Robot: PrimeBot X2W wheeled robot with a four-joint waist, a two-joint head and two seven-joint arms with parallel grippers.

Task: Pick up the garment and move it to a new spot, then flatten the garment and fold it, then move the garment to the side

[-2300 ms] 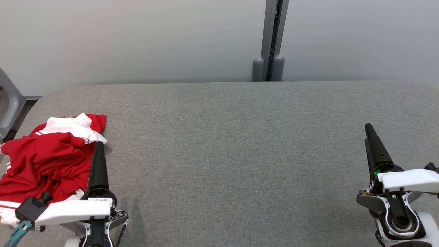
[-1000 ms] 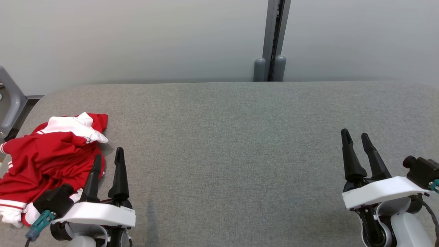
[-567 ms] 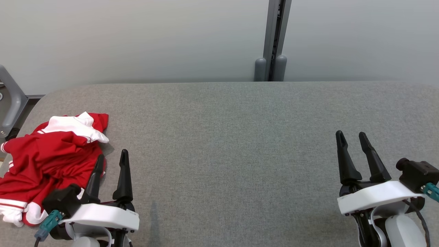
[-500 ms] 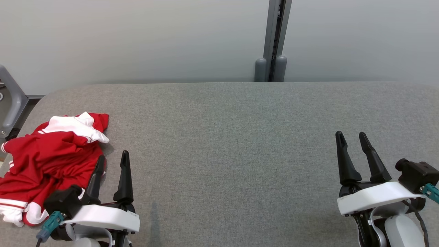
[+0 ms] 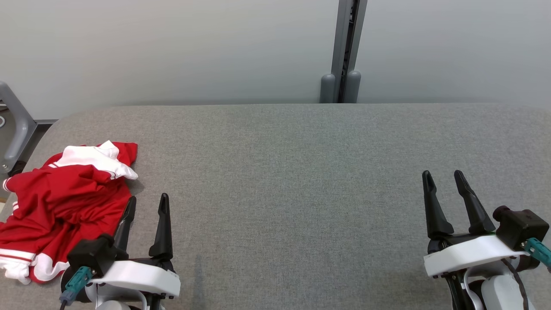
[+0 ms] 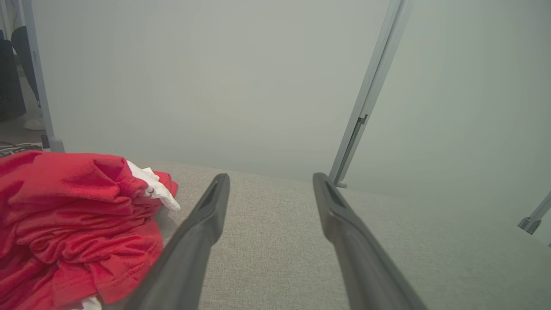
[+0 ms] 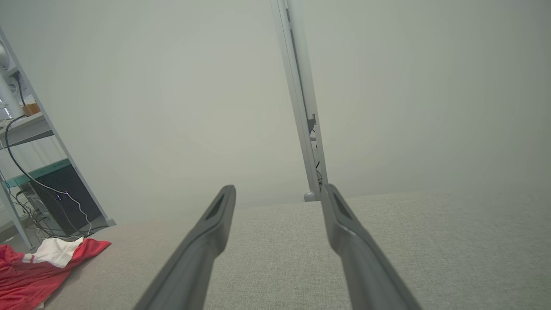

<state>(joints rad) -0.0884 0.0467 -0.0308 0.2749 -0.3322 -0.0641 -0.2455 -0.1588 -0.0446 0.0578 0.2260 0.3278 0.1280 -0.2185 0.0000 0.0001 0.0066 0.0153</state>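
The right hand [image 7: 277, 189] holds its two dark fingers [image 7: 202, 245] apart above the grey tabletop [image 7: 430, 241]; a crumpled red-and-white garment [image 7: 26, 275] lies well apart at the lower left

You have a wide table [image 5: 292, 172] before you, covered in grey woven fabric, with a straight far edge and a rounded far left corner. On it lies the garment [image 5: 64, 202], red with white trim and thin white stripes, crumpled in a loose heap at the table's left end. A white part is folded over the heap's far side, and a white-banded hem lies at its near side. The cloth is bunched in deep folds, not spread flat. It reaches the table's left edge; you cannot tell whether it hangs over.
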